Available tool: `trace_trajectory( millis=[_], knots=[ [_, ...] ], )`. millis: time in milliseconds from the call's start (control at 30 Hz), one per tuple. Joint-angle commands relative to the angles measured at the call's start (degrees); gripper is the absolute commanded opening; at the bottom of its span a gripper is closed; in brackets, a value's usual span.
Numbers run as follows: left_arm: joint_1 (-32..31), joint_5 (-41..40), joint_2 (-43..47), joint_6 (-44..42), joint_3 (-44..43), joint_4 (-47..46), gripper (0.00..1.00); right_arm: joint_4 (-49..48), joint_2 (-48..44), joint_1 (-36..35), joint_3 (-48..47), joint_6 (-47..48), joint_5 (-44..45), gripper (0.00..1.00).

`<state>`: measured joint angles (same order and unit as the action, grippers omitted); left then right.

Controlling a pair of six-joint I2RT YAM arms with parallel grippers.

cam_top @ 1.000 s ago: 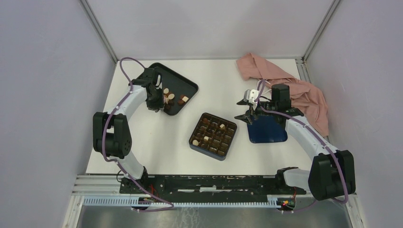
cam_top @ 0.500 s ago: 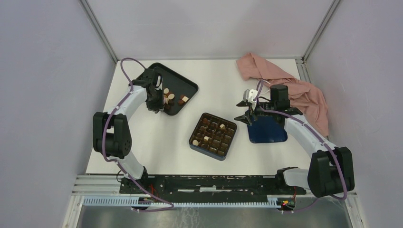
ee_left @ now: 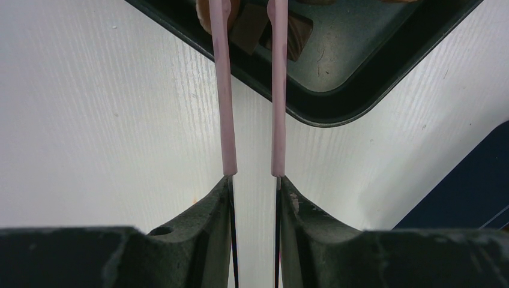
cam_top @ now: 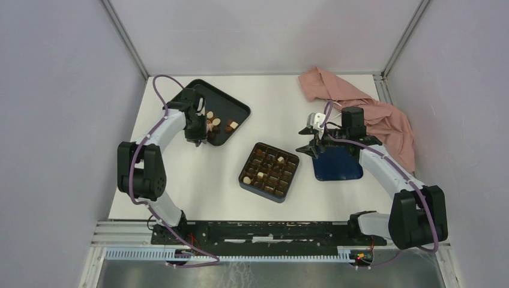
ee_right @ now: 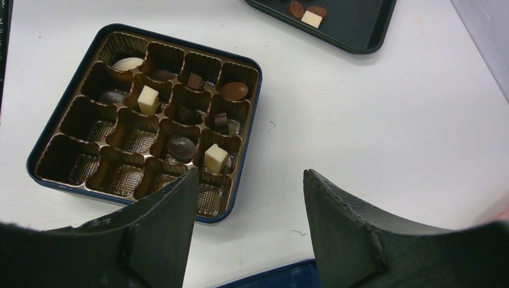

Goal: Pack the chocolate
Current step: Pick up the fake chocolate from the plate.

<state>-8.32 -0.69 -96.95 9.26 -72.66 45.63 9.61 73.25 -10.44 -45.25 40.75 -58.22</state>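
2 black jaws of the right gripper (ee_right: 250,177) stand wide apart and released, with only white table (ee_right: 372,138) between them. Under their roots shows a strip of the dark blue lid (ee_right: 270,277). Just ahead of the jaw on the left of that wrist view sits the dark blue box (ee_right: 87,117) with its 16 brown compartments; chocolate (ee_right: 148,99) lies in the 3 rows farther from the jaws: 3 cream-white pieces plus several brown and dark ones. Farther ahead, and off toward the other jaw, a corner of the black tray (ee_right: 360,18) holds 3 more pieces, 2 brown and 1 cream-white. The left gripper (ee_left: 249,12) hangs over a corner of that tray, its 2 thin pink fingers (ee_left: 227,90) running parallel with a narrow gap, bare table showing between them close in. Farther out they cross the tray's rim, where a dark brown square piece lies behind them and a light brown one just outside the finger on the left of the view. Their tips run off the top of the picture, so I cannot tell whether they pinch anything. From above, a pink cloth (cam_top: 366,111) lies behind the right jaws, well apart from the box.
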Motion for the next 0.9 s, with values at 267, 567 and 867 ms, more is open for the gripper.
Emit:
trace_trajectory(
  millis=[267, 567, 867],
  knots=[
    [0.4, 1.4, 3.9, -2.4, 0.5, 0.6, 0.38, -0.5, 0.3, 0.0, -2.2, -0.4, -0.8, 0.70],
    [0.4, 1.4, 2.8, -2.5, 0.7, 1.0, 0.38, -0.5, 0.3, 0.0, -2.2, -0.4, -0.8, 0.70],
    [0.5, 0.9, 0.9, -2.5, 0.6, 1.2, 0.37, -0.4, 0.3, 0.0, -2.2, -0.4, -0.8, 0.70]
  ],
)
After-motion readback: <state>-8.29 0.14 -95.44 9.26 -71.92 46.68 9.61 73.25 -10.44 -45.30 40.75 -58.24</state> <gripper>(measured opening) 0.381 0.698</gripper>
